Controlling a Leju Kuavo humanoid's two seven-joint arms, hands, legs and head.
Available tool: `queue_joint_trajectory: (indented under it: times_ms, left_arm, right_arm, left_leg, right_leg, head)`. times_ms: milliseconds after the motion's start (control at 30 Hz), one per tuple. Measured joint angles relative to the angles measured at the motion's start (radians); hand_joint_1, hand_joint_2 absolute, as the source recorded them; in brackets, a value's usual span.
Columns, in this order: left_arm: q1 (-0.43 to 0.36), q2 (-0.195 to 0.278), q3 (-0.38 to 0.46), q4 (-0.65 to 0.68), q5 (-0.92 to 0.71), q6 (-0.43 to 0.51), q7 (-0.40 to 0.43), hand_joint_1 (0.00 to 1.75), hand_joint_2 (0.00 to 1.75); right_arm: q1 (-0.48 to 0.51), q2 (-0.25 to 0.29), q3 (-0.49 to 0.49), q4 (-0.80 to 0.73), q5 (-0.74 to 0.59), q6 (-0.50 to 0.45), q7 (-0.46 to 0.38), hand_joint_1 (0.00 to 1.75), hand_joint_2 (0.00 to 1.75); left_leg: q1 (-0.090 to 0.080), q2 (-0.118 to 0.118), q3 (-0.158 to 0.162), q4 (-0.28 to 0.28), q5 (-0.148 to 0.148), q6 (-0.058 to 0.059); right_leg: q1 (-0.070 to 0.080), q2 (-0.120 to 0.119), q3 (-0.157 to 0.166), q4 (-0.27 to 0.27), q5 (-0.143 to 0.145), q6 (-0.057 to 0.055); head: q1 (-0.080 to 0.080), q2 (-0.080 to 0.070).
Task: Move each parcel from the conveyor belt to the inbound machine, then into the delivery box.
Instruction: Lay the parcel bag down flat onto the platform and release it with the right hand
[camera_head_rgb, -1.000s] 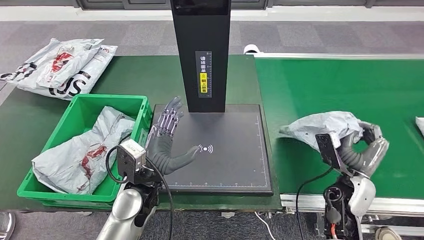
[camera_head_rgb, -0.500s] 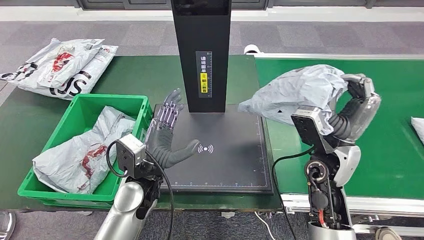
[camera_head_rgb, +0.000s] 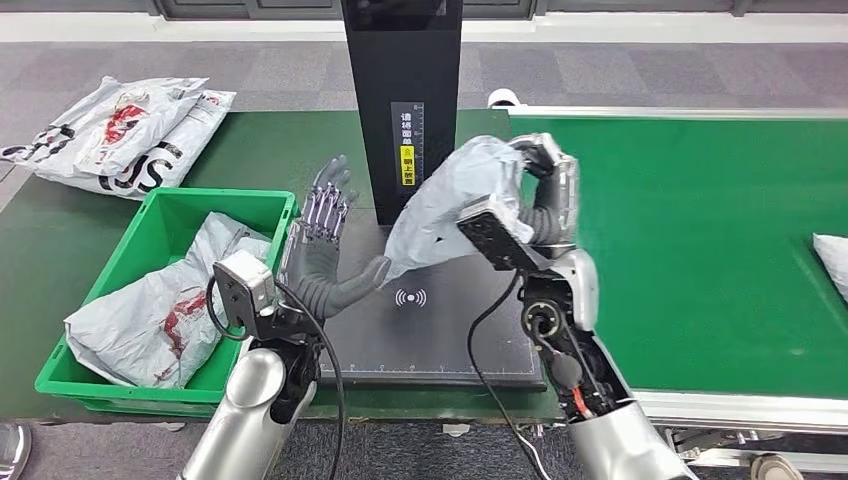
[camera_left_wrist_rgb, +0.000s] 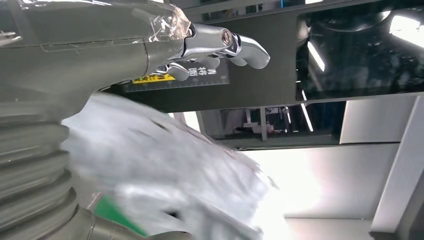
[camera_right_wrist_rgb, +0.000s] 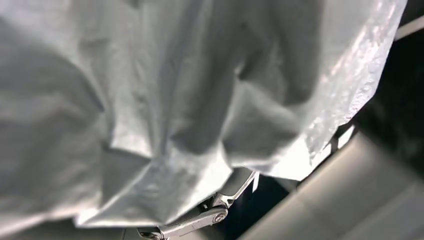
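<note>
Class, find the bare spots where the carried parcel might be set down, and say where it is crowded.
Bare: the scanner plate's front half, between the left hand and right arm; the conveyor belt right of the right hand. Crowded: the green bin holds a parcel; the grey parcel hangs beside the column.

The grey parcel fills nearly the whole right wrist view, hiding most of the right hand that grips it. In the left wrist view the parcel is smeared by blur. Another parcel on the belt, probably a bag, is cut by the head view's edge.
</note>
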Motion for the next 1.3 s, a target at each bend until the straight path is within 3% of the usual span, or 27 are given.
queue_joint_trajectory:
  times_ms: [300,333,433,467,933,1300]
  left_arm:
    - [-0.009,0.000,-0.008,0.000,0.014,0.020,0.009,0.00,1.75]
    - [-0.010,0.000,-0.008,0.000,0.016,0.021,0.011,0.00,1.75]
    - [-0.010,0.000,-0.009,0.000,0.020,0.024,0.012,0.00,1.75]
    - [-0.010,0.000,-0.009,0.001,0.021,0.024,0.012,0.00,1.75]
    - [-0.005,0.011,-0.009,-0.009,0.002,0.040,0.015,0.00,1.75]
    - [0.053,0.029,0.006,-0.060,-0.045,0.053,0.017,0.00,1.75]
  right_arm:
    - [-0.040,0.041,0.081,0.136,-0.037,0.031,0.007,1.75,1.75]
    - [-0.040,0.044,0.086,0.146,-0.043,0.036,0.007,1.64,1.75]
    - [-0.041,0.051,0.099,0.173,-0.055,0.049,0.006,0.33,1.75]
    - [-0.042,0.053,0.103,0.183,-0.057,0.055,0.007,0.00,1.75]
    - [-0.033,0.041,0.108,0.268,-0.071,0.066,0.056,0.00,1.75]
    - [0.128,-0.053,0.011,0.059,-0.053,0.017,0.071,0.00,1.75]
  left_leg:
    - [0.000,0.000,0.000,0.000,0.000,0.000]
    - [0.000,0.000,0.000,0.000,0.000,0.000]
    - [0.000,0.000,0.000,0.000,0.000,0.000]
    - [0.000,0.000,0.000,0.000,0.000,0.000]
    - [0.000,0.000,0.000,0.000,0.000,0.000]
    - [0.000,-0.001,-0.001,0.000,-0.001,0.000]
  right_leg:
    - [0.000,0.000,0.000,0.000,0.000,0.000]
    - [0.000,0.000,0.000,0.000,0.000,0.000]
    - [0.000,0.000,0.000,0.000,0.000,0.000]
    - [0.000,0.000,0.000,0.000,0.000,0.000]
    - [0.000,0.000,-0.001,0.000,0.000,0.000]
    - [0.000,-0.001,-0.001,-0.001,0.000,0.000]
  head:
    - [0.000,0.000]
    - [0.000,0.000]
    - [0.000,0.000]
    - [0.000,0.000]
    - [0.000,0.000]
    - [0.000,0.000]
